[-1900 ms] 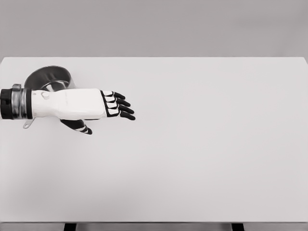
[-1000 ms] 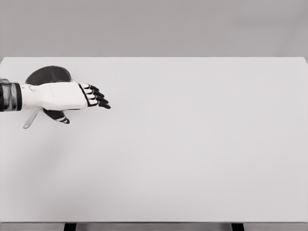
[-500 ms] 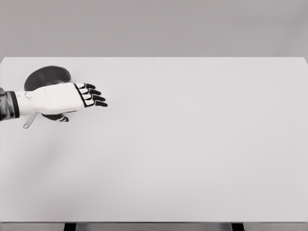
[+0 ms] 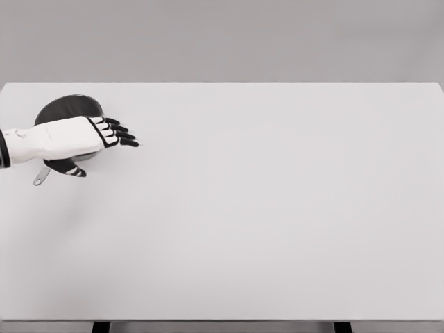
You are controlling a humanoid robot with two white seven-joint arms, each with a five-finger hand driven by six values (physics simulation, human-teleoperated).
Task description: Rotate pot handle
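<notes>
At the far left edge of the head view the left arm comes in low and nearly level, its white forearm running rightward into the left hand (image 4: 66,139), which lies across the front of the pot (image 4: 68,109). Below the wrist, left of and lower than the fingers, the pot handle (image 4: 41,176) shows as a thin grey strip slanting down toward the near left, its end resting on the surface (image 4: 277,208); the hand covers the place where the handle meets the pot, so that joint cannot be made out. Just right of the handle the thumb (image 4: 72,168) hangs under the palm, dark with pale bands, pointing right and slightly down, and whether it touches the handle or the pot wall cannot be told. Above and behind the knuckles the pot appears as a dark round shape with a thin bright rim, its near half hidden by the hand. The four fingers (image 4: 119,134) reach out straight to the right past the pot's right side, lying side by side and a little fanned at the tips, extended and slack and closed around nothing. Beyond the fingertips to the right stretches the white surface, running to its far right corner, with a plain grey backdrop behind its back edge and two dark table supports showing beneath its front edge at the bottom of the view.
</notes>
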